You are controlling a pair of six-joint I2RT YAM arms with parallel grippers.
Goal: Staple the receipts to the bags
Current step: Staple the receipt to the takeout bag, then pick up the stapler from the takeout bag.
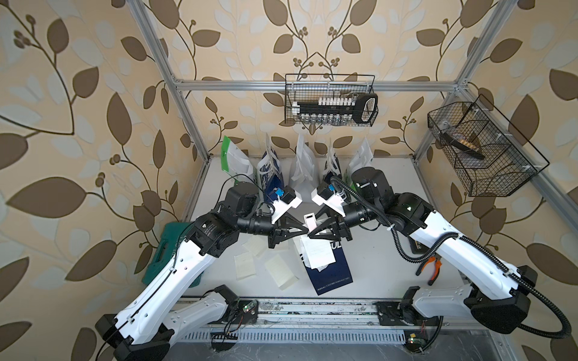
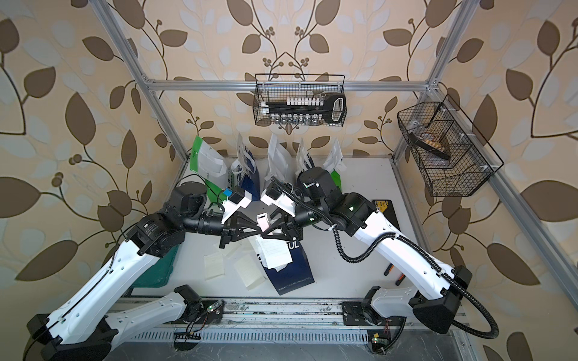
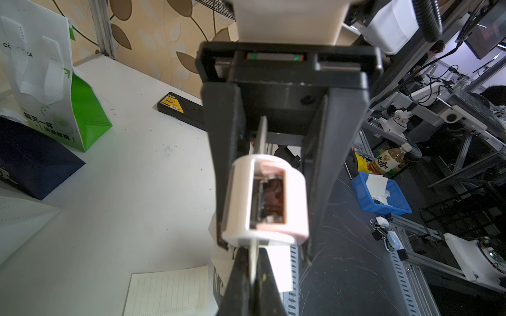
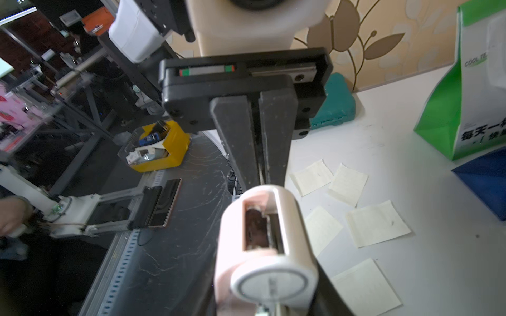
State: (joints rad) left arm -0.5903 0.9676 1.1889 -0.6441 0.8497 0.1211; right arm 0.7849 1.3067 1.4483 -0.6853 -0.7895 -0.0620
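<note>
Station: white table [image 1: 375, 259], both arms meeting at its centre.

Left gripper [image 1: 305, 232]: jaws fully closed on a thin grey strip [image 3: 262, 134] seen edge-on, which runs behind the stapler [image 3: 238, 202]. Whether the strip is a bag's lip or part of the tool cannot be told. Judged purpose: to steady the work while the other arm presses.

Right gripper [image 1: 312, 233]: jaws about a stapler's width apart, one on the white flank and one on the pink. In the left wrist view they appear to bear on both flanks. Judged purpose: to squeeze the small pink-and-white stapler.

Work piece: one navy bag [image 1: 331, 272] hangs from the grippers, off the table, with a receipt [image 1: 317, 251] on its near face. The paper's top edge lies directly under the fingertips, so the staple is evidently meant for that end. No staple can be made out.

Stock: loose receipts [image 1: 244, 265] lie spread on the table beside the hanging bag, on the left arm's side. The remaining bags [image 1: 233, 159] stand in a row along the back wall, none showing a receipt
</note>
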